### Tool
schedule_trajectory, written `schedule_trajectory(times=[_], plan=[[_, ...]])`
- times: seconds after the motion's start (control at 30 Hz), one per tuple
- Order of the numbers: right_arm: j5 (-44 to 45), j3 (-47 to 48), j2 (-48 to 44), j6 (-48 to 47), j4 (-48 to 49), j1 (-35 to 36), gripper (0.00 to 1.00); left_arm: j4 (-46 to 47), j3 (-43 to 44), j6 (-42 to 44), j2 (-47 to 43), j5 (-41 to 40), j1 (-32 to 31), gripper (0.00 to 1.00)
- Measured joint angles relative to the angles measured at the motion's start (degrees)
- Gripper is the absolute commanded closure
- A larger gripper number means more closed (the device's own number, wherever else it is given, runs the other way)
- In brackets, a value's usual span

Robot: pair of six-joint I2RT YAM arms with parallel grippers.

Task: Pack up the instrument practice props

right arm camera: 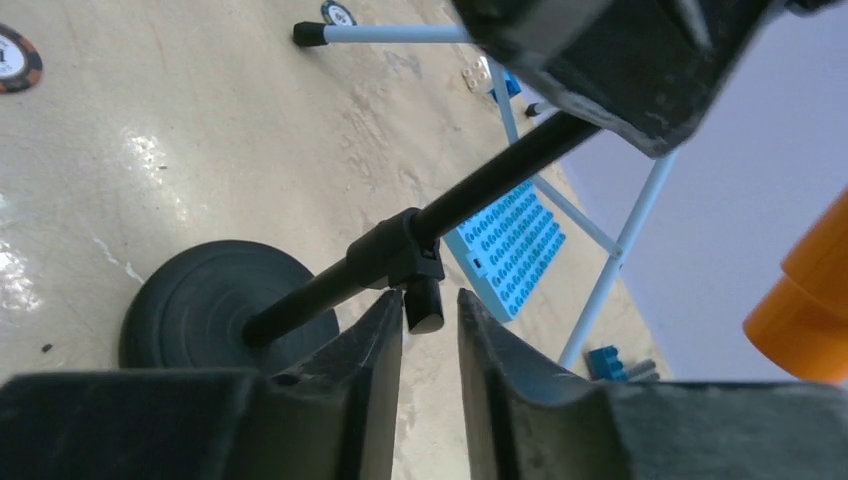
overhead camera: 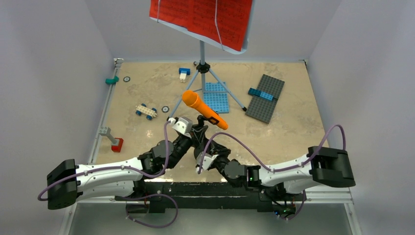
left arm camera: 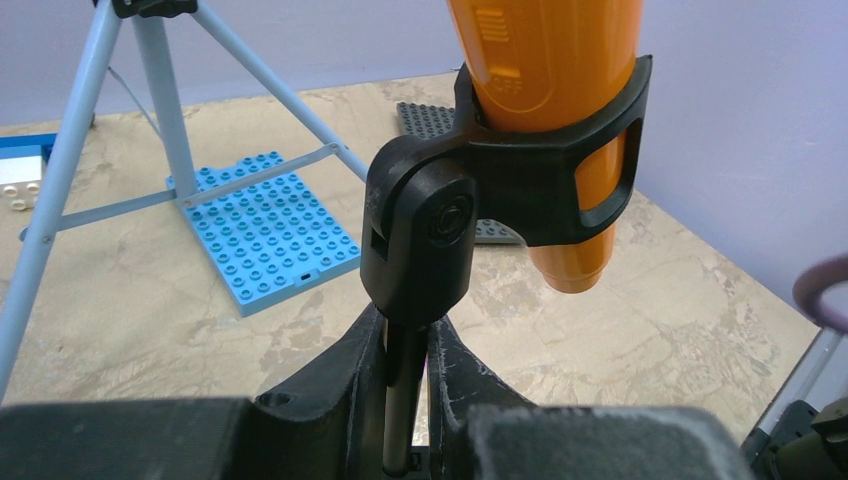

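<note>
Grips the short black stand (right arm camera: pixel 300 300) by its thin pole (left arm camera: pixel 403 400) with the left jaws, clamped snug on both sides just below the swivel joint (left arm camera: pixel 415 235). Carries the orange toy microphone (overhead camera: pixel 204 109) in the black clip (left arm camera: pixel 560 170) on top, tilted, head toward the far left, tail toward the right, above the near middle of the worktop (overhead camera: pixel 284 139). Brackets the small black knob (right arm camera: pixel 424 308) on the pole's collar with the right jaws, narrowly parted, one on each side of it; no firm pinch to be seen. Lower down, the round black base (right arm camera: pixel 190 300), close to the worktop; resting or lifted, cannot tell. Behind, at the far middle, the pale-blue music stand (overhead camera: pixel 201 51), upright, with red sheet-music pages (overhead camera: pixel 200 17) on its tray. At its foot, a blue studded plate (overhead camera: pixel 216 98); to the right, a grey plate (overhead camera: pixel 265 98); to the left, a small wheeled car (overhead camera: pixel 146 111).
</note>
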Motion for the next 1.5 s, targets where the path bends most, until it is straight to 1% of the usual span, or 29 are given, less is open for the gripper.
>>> schedule_trajectory(times=[0.03,0.1,0.2,0.23,0.3,0.37,0.47,0.5,0.53,0.57,0.7,0.73,0.8,0.93,0.97,1.1,1.2,1.3,1.5], plan=[[-0.2,0.0,-1.2,1.4,-2.0,0.0,0.48,0.1,0.0,0.0,0.0,0.2,0.0,1.0],[0.3,0.6,-4.3,4.3,-7.3,0.0,0.38,0.2,0.0,0.0,0.2,0.2,-0.1,1.0],[0.7,3.2,-9.5,10.5,-16.2,-0.3,0.28,0.4,0.0,-0.1,0.2,0.1,-0.1,1.0],[0.6,4.2,-11.7,12.8,-19.0,-0.3,0.26,0.4,0.0,-0.1,0.2,0.0,-0.1,1.0],[-0.4,5.7,-17.2,17.8,-24.2,-0.3,0.25,0.4,0.0,-0.1,0.2,-0.1,-0.1,1.0],[-1.0,6.6,-21.3,21.9,-27.3,-0.5,0.25,0.5,0.0,-0.1,0.3,-0.4,-0.1,1.0],[-5.5,7.1,-27.9,30.8,-33.6,-2.8,0.26,0.6,0.0,0.0,0.3,-0.6,-0.1,1.0],[-8.2,7.1,-30.6,34.8,-36.4,-5.0,0.28,0.8,0.0,0.0,0.4,-0.8,-0.1,1.0],[-9.9,7.0,-32.4,37.5,-37.8,-6.8,0.28,1.0,0.0,0.0,0.5,-0.9,-0.1,1.0],[-13.5,6.7,-34.7,41.2,-38.9,-9.6,0.28,1.1,0.0,0.0,0.6,-1.0,-0.1,1.0],[-28.0,3.2,-42.1,55.6,-40.6,-22.9,0.28,1.6,0.0,0.0,0.9,-1.1,-0.2,1.0],[-31.1,2.6,-42.7,58.6,-40.8,-25.3,0.27,1.9,0.0,0.1,1.1,-1.2,-0.3,1.0],[-37.1,2.1,-42.1,63.7,-40.8,-28.5,0.26,2.3,0.0,0.4,1.4,-1.3,-0.6,1.0],[-50.2,1.9,-36.8,73.1,-39.3,-33.7,0.25,5.2,-0.9,2.4,1.9,-1.4,-0.9,1.0],[-54.8,1.5,-34.5,76.2,-37.4,-36.0,0.26,6.2,-1.2,3.1,2.1,-1.4,-1.0,1.0],[-65.2,-2.4,-27.2,85.9,-29.7,-42.4,0.27,9.1,-1.9,5.2,2.8,-1.4,-1.3,1.0],[-71.4,-4.6,-22.0,91.8,-24.4,-44.5,0.29,10.6,-2.3,6.3,3.4,-1.4,-1.6,1.0],[-75.5,-4.6,-18.1,95.6,-19.6,-45.0,0.3,12.3,-2.8,7.2,3.8,-1.5,-2.0,1.0],[-79.9,-4.6,-13.3,100.3,-12.1,-45.4,0.36,14.3,-3.6,8.0,4.0,-2.1,-2.6,1.0]])
